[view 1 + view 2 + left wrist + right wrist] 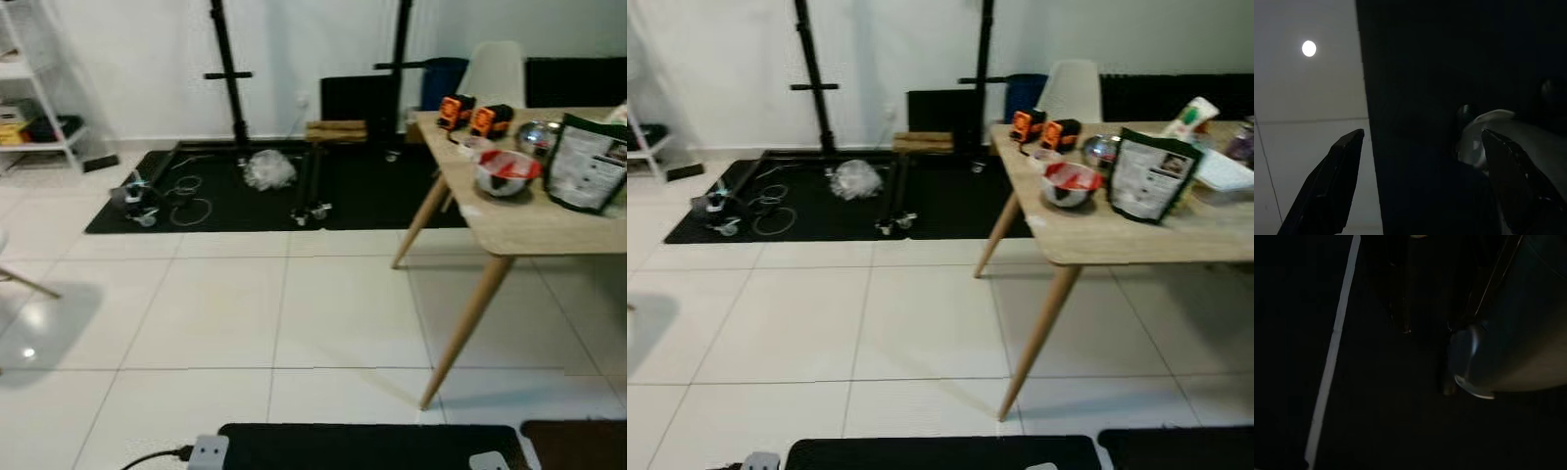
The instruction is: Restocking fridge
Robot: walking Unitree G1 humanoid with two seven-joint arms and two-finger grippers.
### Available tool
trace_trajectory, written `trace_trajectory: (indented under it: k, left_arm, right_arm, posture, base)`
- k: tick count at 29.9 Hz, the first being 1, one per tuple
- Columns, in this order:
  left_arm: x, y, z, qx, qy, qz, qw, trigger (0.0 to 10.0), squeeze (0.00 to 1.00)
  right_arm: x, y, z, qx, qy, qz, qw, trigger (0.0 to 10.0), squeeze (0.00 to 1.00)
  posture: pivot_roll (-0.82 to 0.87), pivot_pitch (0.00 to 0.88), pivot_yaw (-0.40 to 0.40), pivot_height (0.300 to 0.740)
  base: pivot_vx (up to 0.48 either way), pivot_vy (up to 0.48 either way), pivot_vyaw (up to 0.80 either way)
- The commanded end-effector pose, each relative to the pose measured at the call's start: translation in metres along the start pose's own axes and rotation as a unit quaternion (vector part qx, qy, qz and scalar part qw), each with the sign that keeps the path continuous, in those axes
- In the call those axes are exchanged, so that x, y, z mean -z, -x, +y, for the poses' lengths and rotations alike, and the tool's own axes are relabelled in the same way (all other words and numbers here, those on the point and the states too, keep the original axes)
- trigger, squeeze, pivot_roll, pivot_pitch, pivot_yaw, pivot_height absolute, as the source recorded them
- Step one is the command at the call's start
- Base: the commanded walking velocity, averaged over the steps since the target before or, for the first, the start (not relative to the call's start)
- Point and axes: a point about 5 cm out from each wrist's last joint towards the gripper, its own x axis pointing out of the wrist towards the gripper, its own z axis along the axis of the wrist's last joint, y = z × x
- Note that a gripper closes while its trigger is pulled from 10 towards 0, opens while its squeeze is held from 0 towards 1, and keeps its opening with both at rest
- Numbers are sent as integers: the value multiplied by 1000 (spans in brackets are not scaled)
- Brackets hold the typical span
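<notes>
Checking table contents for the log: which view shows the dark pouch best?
The right eye view: the pouch stands whole on the table, its label facing the camera. The left eye view has it at the frame's right edge, slightly cut off. The dark wrist views give nothing of it.

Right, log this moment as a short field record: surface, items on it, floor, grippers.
surface: wooden table on the robot's right, angled legs
items on table: steel bowl with red inside; dark pouch standing upright; two orange-and-black devices at the far corner
floor: white tiles; black mat by the far wall with a crumpled plastic bag on it
behind table: white chair
left gripper: open, holding nothing, hanging idle
right gripper: view too dark to tell
</notes>
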Motion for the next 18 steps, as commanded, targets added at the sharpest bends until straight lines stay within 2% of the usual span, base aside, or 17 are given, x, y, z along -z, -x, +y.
trace_trajectory:
  k: [1,10,18]
  left_arm:
    - [1,0,1,-1,-4,2,1000,10000,0]
    - [1,0,1,0,-4,3,1000,10000,0]
    - [1,0,0,1,-6,2,1000,10000,0]
  right_arm:
    - [2,0,0,0,-8,5,1000,10000,0]
    - [2,0,-1,6,-2,4,1000,10000,0]
    - [1,0,0,9,4,1,1000,10000,0]
  posture:
    - [-38,0,-10,740]
    - [-38,0,-10,740]
    - [-39,0,-9,740]
  base:
    - [0,0,-800]
    - [0,0,-789]
    - [0,0,0]
